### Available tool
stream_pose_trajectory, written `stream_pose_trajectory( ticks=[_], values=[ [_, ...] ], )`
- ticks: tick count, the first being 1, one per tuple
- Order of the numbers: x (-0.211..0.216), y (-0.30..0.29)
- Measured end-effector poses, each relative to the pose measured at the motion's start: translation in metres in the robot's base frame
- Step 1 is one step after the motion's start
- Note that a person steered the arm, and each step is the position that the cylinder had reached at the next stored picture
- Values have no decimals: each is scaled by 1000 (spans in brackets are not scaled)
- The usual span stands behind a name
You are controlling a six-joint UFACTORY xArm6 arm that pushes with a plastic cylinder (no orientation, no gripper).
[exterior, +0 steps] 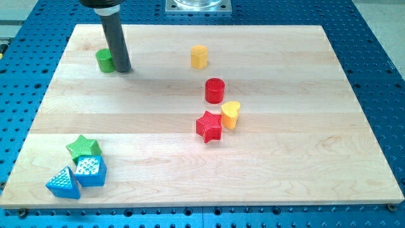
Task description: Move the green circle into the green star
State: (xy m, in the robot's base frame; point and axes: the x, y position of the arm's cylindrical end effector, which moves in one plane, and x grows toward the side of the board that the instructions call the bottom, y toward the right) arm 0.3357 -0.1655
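Note:
The green circle (104,60) sits near the board's top left. My tip (123,69) touches its right side; the dark rod rises from there out of the view's top. The green star (83,148) lies far below, near the board's bottom left corner, against a blue block.
A blue cube-like block (90,170) and a blue triangle (63,183) sit just below the green star. A yellow hexagon (199,56), a red cylinder (214,90), a yellow heart (230,114) and a red star (209,126) stand right of centre.

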Motion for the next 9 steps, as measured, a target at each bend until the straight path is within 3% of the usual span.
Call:
stream_pose_trajectory(
  ticks=[1,2,3,4,5,6,7,8,9],
  values=[
    [0,2],
    [-53,8],
    [-60,-38],
    [-33,-60],
    [16,-25],
    [-15,16],
    [-25,18],
    [18,18],
    [102,17]
  ],
)
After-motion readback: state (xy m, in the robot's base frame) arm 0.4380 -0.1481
